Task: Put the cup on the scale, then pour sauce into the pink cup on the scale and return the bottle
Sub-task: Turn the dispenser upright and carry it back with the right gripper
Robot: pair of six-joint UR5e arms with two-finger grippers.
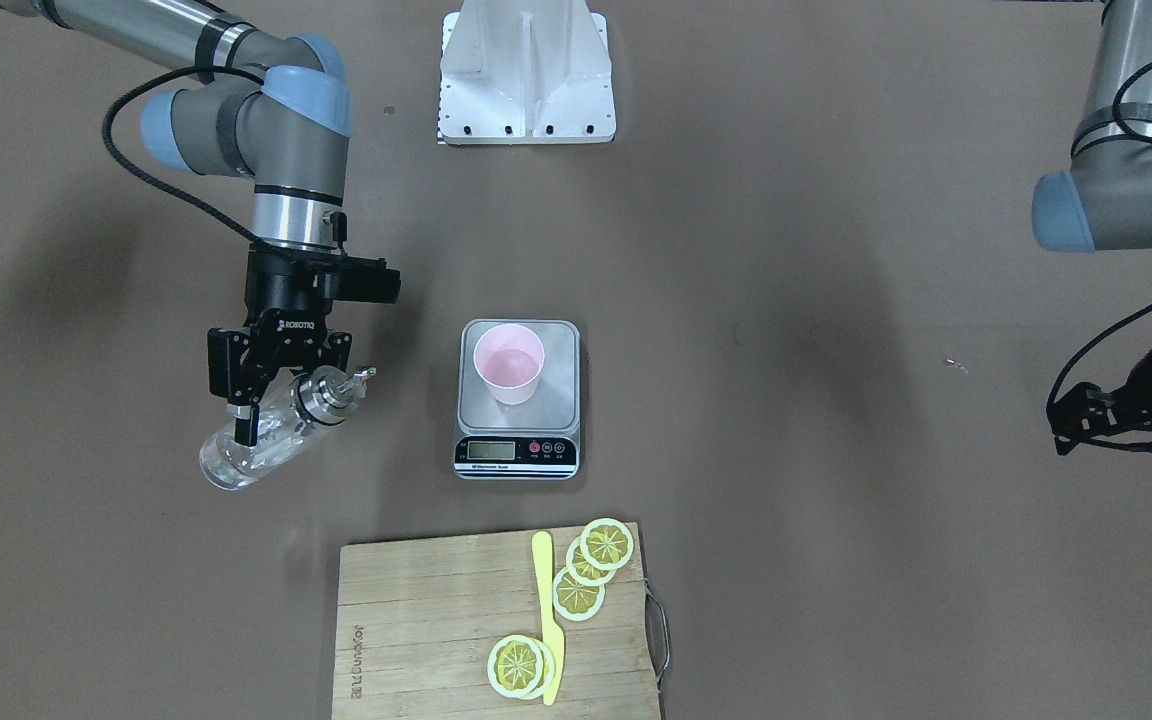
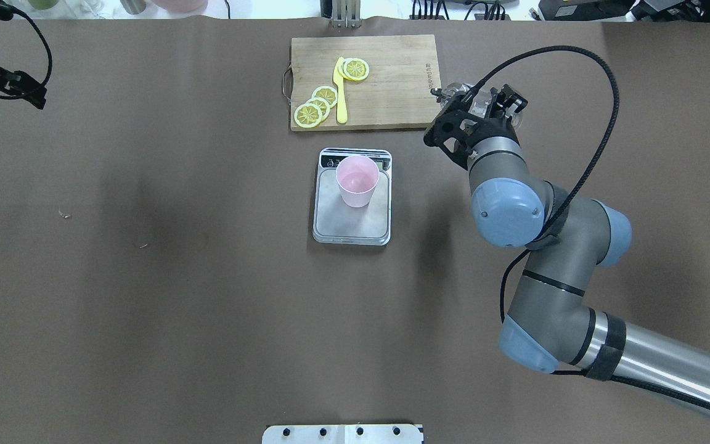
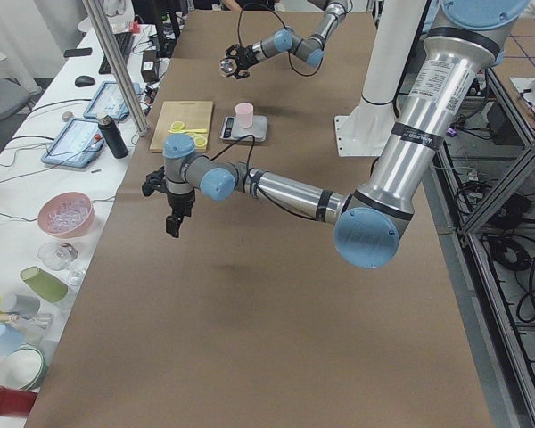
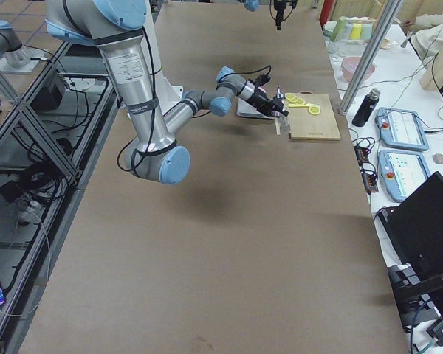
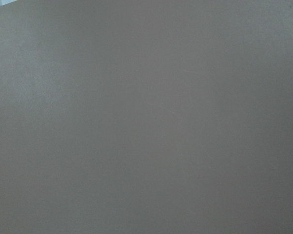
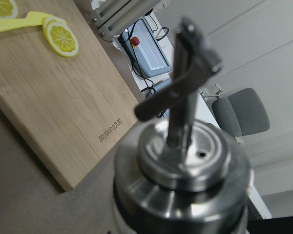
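A robotics lab: teach pendants (image 4: 402, 127), aluminium framing (image 3: 116, 67), office chair (image 6: 244, 114).

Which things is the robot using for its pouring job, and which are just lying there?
For the job: cup, scale, bottle in the right tool.
Just lying about: cutting board, lemon slices, yellow knife.

The cup (image 2: 357, 180) stands upright on the scale (image 2: 352, 225), toward its display end. Beyond it lies a wooden cutting board (image 2: 392, 80) with lemon slices (image 2: 315, 106) and a yellow knife (image 2: 339, 92). Just off the board's right edge, the right hand (image 2: 477, 106) grips the bottle (image 2: 455, 92) — clear glass, tilted above the bench (image 2: 176, 277).
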